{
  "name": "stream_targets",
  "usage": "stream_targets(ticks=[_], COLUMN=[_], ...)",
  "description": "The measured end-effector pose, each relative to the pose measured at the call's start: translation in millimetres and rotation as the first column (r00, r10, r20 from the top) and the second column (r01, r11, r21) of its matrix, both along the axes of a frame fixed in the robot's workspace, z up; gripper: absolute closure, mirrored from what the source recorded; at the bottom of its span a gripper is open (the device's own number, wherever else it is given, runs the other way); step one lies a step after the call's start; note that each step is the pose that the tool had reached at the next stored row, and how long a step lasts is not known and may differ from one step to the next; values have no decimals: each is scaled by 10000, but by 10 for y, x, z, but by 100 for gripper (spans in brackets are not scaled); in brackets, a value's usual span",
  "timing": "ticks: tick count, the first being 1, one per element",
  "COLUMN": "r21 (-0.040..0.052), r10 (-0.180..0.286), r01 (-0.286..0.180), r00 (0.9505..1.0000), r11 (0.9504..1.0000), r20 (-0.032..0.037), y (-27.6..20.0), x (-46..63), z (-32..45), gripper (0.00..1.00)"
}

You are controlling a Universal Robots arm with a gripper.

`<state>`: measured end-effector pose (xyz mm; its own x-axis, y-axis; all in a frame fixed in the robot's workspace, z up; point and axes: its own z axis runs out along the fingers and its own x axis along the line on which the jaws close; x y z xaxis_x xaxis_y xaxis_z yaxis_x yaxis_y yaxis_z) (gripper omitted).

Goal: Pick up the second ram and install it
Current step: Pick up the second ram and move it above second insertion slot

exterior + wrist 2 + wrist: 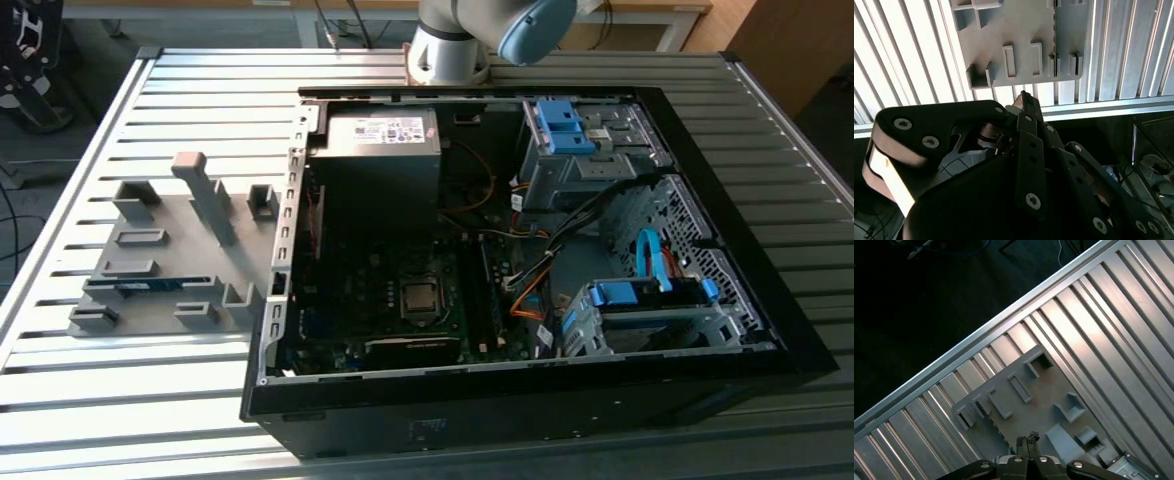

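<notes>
The ram (147, 285) lies in the grey holder (200, 262), not picked up yet. The claw (1026, 439) hangs above the holder, closed and empty; grabbing likely needs it open.

No legible text or numbers.

The shiny ribbed metal table (134, 400) bears a matt grey plastic holder (180, 250); the gripper (1027, 439) is matt black.
</notes>
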<state>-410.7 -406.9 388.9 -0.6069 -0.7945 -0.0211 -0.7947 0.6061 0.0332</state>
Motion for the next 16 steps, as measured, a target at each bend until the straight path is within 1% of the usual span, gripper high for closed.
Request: stream_targets(ticks=[8,16], r21=[-1,-3], r10=[590,1218], r01=[-590,-1218], r00=[9983,9925], r11=[9983,9926], r20=[7,34], y=[-8,-23], x=[0,0], z=[-3,-9], gripper=[89,89])
